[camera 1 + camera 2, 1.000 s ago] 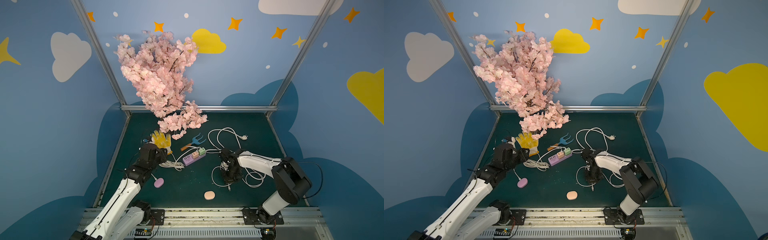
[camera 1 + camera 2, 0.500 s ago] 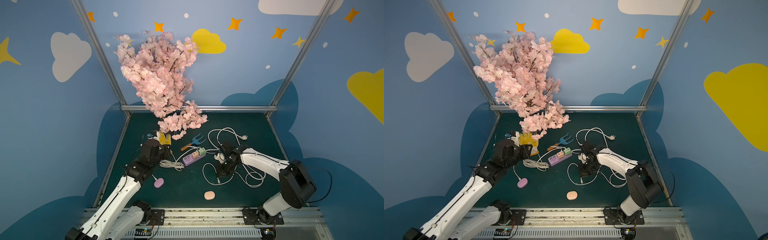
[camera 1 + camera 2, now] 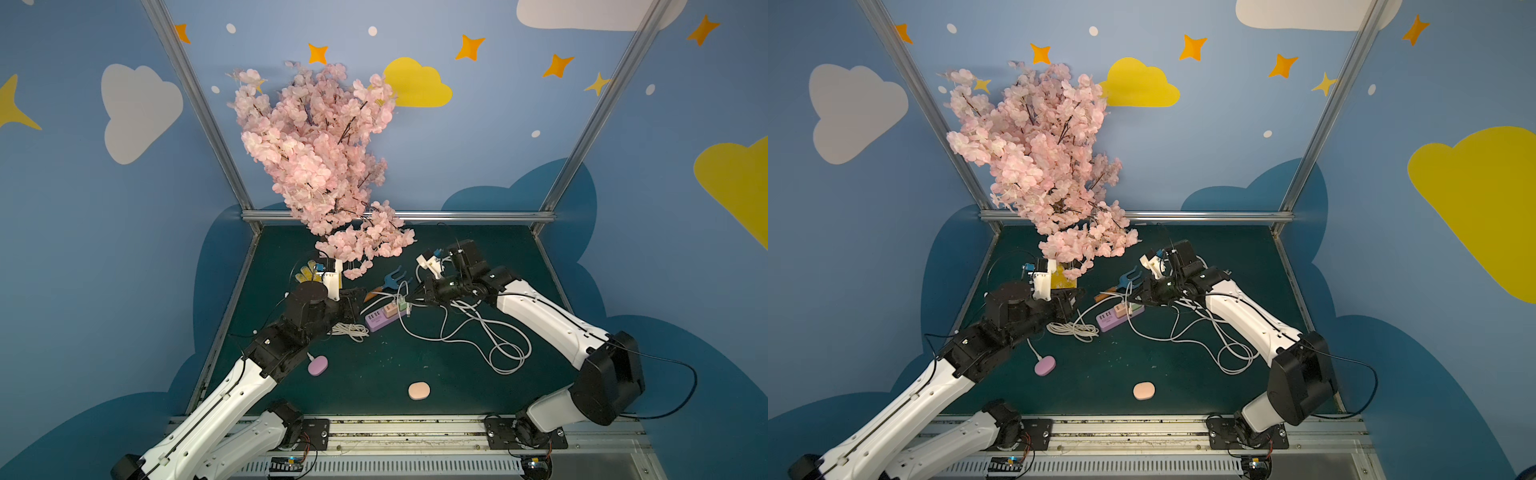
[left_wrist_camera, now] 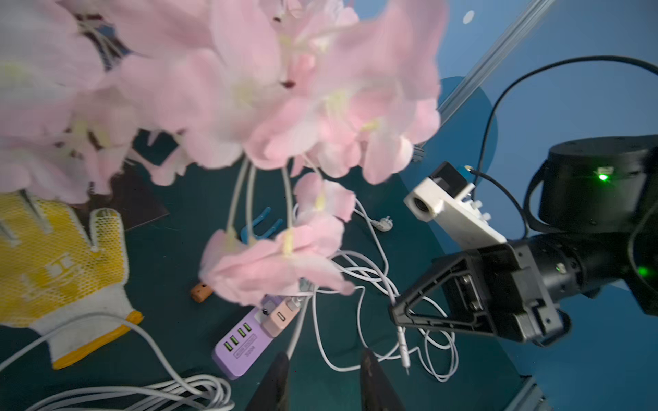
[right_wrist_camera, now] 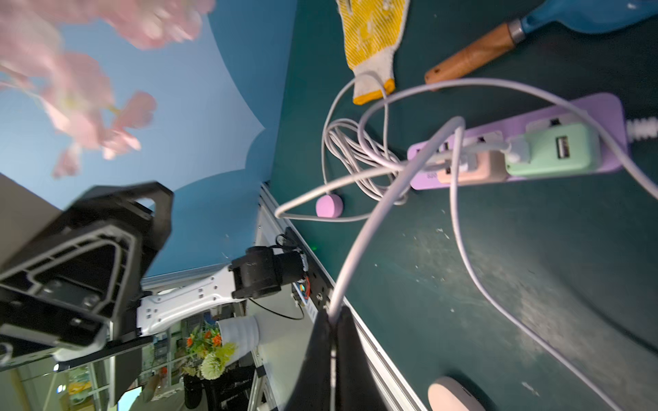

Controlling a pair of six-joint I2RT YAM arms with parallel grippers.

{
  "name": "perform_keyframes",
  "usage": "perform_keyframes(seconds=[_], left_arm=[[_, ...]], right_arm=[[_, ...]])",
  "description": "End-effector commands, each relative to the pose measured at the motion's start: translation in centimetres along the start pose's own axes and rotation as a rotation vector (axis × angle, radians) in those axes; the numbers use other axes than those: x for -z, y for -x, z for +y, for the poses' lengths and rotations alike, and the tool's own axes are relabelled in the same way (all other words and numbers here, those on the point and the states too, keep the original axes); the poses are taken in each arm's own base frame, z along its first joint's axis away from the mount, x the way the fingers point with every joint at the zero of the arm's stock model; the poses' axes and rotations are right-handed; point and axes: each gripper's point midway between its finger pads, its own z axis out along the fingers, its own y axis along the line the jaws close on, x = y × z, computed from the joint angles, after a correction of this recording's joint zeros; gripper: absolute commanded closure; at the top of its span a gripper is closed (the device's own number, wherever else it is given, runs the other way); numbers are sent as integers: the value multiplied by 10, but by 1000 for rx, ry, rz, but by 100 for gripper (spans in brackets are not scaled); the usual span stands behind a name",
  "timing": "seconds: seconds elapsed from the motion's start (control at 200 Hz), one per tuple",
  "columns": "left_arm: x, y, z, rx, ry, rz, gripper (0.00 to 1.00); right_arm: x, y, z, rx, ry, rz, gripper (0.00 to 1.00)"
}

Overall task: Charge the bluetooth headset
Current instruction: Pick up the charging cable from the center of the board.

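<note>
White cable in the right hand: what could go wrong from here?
The right hand pinches the white cable behind its dangling plug, so aiming it may be hard. Cable loops lie over the power strip; pulling could drag it. Pink blossoms block much of the left wrist view.

Soft even light, top views sharp, wrist-view blossoms (image 4: 249, 89) blurred

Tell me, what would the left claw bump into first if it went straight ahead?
Probably the white cable right before the left claw, then the purple strip beside it. Depth is hard to judge here.
</note>
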Motion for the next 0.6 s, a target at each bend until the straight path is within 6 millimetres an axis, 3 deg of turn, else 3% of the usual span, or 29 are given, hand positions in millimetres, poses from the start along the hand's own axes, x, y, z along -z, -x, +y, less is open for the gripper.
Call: perform_keyframes(seconds=[0.0, 0.24, 0.421, 0.596], left_arm=[[-3, 1, -34, -3, -166, -3, 62], [-33, -23, -68, -6, -318, 110, 52], [-45, -27, -82, -8, -370, 151, 60], [-55, -28, -81, -18, -354, 160, 65]], right_arm=[[9, 29, 32, -12, 148, -54, 100], [15, 33, 38, -35, 149, -52, 100], [13, 34, 34, -63, 154, -46, 100], [11, 36, 36, -73, 176, -38, 100]])
